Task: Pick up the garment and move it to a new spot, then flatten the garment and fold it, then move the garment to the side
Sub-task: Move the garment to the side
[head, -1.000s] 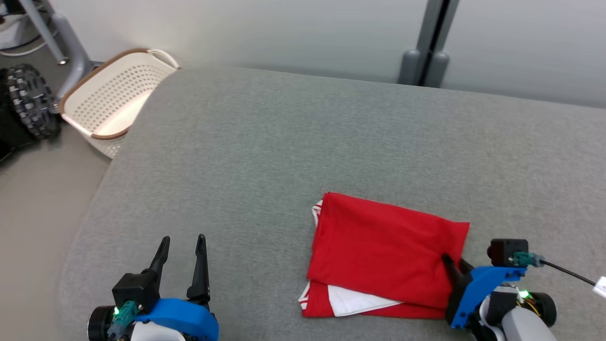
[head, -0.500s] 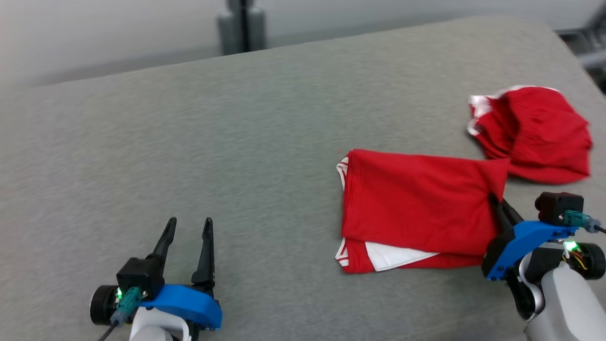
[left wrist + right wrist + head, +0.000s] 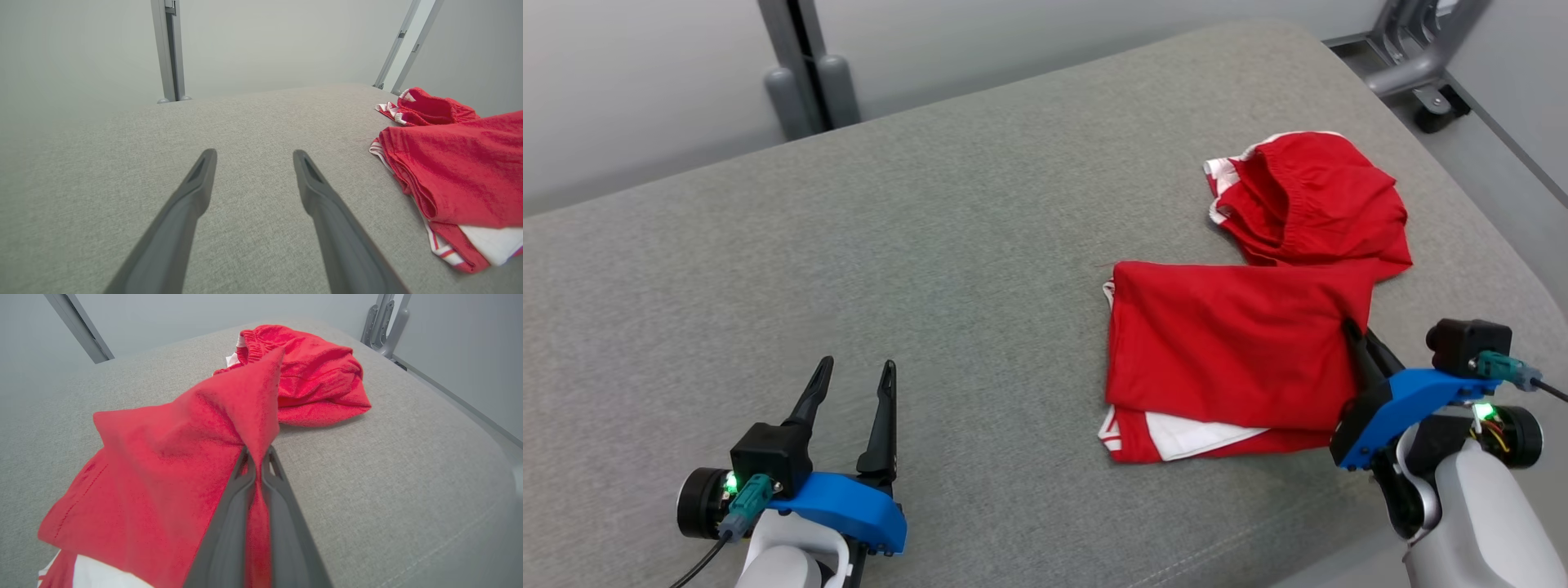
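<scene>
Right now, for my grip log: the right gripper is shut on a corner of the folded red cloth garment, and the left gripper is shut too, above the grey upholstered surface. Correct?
No: the left gripper is open above the grey upholstered surface, as the left wrist view shows. The right gripper is as stated.

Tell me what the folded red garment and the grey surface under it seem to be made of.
Folded red garment: soft matte knit, probably cotton jersey; it creases limply where the right gripper pinches it. Grey surface: matte woven upholstery fabric, by its heathered weave and stitched seam; padding underneath is a guess.
</scene>
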